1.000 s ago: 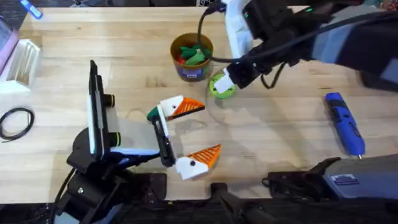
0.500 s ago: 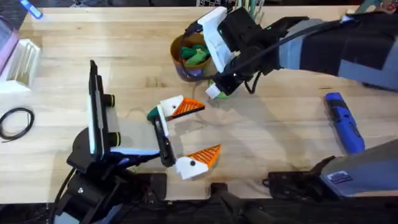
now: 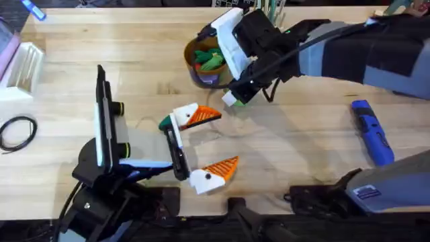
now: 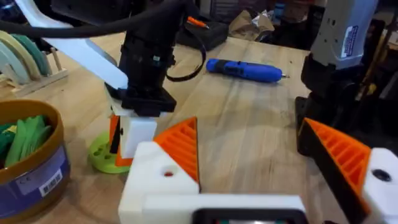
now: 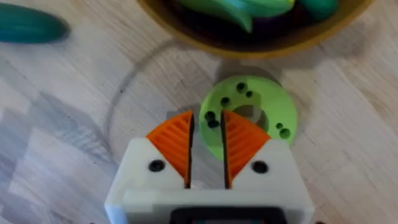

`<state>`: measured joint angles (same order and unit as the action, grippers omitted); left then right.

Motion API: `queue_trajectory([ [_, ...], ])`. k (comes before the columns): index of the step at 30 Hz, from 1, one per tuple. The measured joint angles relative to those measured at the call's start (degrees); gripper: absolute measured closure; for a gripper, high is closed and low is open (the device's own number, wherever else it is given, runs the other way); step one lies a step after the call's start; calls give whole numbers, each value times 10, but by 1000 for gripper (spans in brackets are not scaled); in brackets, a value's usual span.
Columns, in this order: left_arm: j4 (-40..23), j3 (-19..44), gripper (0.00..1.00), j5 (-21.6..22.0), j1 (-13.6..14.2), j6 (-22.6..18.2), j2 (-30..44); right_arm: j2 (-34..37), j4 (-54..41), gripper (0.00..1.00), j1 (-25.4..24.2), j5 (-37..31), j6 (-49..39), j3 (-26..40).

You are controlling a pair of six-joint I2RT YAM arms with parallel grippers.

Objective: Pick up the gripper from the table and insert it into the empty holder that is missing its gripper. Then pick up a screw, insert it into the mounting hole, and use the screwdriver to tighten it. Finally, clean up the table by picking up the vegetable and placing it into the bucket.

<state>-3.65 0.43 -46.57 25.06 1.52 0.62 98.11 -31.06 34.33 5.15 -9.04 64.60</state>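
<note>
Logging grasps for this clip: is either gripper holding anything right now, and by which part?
The right gripper pinches the lime-green disc by its rim, beside the bucket. The left gripper is open and holds nothing.

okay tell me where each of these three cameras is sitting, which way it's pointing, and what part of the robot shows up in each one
Overhead: above the table, looking down and forward; both arms show, the right gripper beside the bucket.
Left wrist: low on the left arm, facing across the table; the left gripper at the bottom edge.
Right wrist: looking straight down; its fingers pinch the green disc.
Shared: both wrist views show the disc and bucket; overhead and left wrist share the screwdriver.
</note>
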Motion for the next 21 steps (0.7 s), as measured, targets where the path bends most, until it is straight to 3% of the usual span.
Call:
queue_trajectory([
  [11,0,0,16,0,0,0,0,7,2,808,4,-5,0,0],
  [15,0,0,16,0,0,0,0,7,4,982,4,-14,0,1],
  [21,0,0,14,0,0,0,0,7,4,993,4,-26,0,1],
])
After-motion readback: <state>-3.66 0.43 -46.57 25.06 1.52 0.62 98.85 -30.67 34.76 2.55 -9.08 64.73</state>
